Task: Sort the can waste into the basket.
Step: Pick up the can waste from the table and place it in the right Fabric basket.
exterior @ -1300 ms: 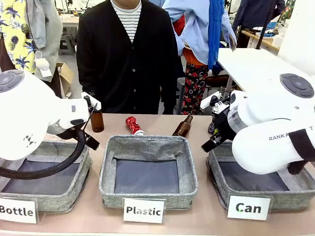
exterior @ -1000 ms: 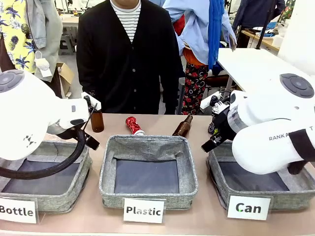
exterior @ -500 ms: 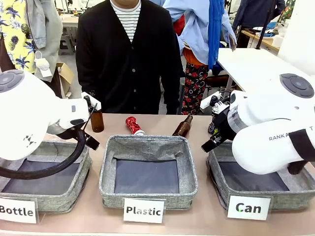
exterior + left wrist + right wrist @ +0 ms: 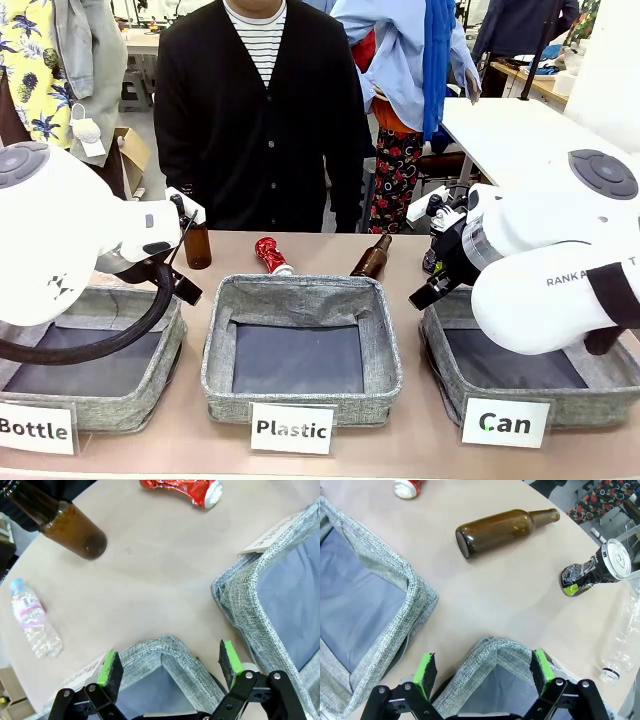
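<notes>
My right fingers (image 4: 425,672) are wide apart over the far corner of the Can basket (image 4: 485,652). The black can (image 4: 582,577) stands on the bench (image 4: 520,600) near that corner, closest to this arm. The red can (image 4: 268,252) lies flat farther left. My left fingers (image 4: 111,669) are apart too.

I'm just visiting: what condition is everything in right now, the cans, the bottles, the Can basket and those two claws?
Red can: crushed, lying on its side.
Black can: dented, not in any basket.
Can basket: nothing in the part that shows.
Brown bottle: lying on its side.
Other brown bottle: standing upright.
Clear bottle: lying down.
Left gripper: open.
Right gripper: open.
</notes>
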Available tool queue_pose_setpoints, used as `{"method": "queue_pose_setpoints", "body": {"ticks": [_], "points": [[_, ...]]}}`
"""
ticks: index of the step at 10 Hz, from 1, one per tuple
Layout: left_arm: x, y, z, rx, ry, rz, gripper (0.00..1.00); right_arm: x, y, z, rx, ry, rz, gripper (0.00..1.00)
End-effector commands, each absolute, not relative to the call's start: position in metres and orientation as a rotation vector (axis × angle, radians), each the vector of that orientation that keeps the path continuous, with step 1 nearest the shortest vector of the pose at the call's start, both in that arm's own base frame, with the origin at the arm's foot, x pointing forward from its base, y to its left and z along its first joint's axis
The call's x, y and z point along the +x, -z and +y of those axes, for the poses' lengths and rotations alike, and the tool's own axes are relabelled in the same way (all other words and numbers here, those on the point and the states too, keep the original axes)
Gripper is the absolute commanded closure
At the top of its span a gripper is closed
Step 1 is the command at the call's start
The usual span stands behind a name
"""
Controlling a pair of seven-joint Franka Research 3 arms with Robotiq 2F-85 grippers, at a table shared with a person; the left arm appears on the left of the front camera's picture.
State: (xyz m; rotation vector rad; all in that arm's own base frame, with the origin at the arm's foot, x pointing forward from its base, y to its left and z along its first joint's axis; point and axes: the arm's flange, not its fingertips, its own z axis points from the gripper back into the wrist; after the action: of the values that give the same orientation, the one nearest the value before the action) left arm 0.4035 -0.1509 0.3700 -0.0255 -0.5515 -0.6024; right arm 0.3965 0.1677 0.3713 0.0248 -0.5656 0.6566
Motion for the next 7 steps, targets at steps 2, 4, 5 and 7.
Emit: {"method": "queue_pose_setpoints", "body": {"ticks": [2,4,5,7], "points": [[0.403,-0.37,-0.151,-0.025,0.603,-0.552,0.0,0.397,-0.371,0.168,0.025,-0.656,-0.566,0.0],[0.403,-0.37,-0.151,-0.025,0.602,-0.552,0.0,0.393,-0.388,0.165,0.07,-0.678,-0.548,0.0],[0.391,-0.394,-0.155,-0.082,0.615,-0.565,0.0,0.389,-0.41,0.161,0.097,-0.643,-0.533,0.0],[0.364,-0.46,-0.167,-0.187,0.413,-0.502,0.0,0.376,-0.464,0.153,0.217,-0.429,-0.5,0.0]]}}
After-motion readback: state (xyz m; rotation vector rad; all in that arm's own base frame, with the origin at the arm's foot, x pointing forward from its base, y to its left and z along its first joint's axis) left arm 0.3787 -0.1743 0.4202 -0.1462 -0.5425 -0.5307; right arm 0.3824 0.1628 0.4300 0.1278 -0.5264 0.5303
